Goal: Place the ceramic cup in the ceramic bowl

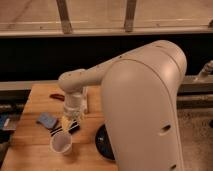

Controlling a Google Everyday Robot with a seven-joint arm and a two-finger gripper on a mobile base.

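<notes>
One risk: my tool [68, 121], about half open, hangs lower-left above the small white ceramic cup [61, 143]; descending off-centre could topple it.

A wooden bench [29, 146] fills the lower left. On it lies a flat blue pad [47, 120], and just to its right a black-and-white striped block [74, 128], partly covered by the claw [69, 121], which hangs low over it. A small red object [56, 96] sits near the bench's far edge, well apart from the pad. Behind the bench runs a dark wall panel [35, 60] topped by a pale ledge [100, 33], with two slanted metal posts [64, 15] above. Speckled floor [197, 135] shows at the right.
</notes>
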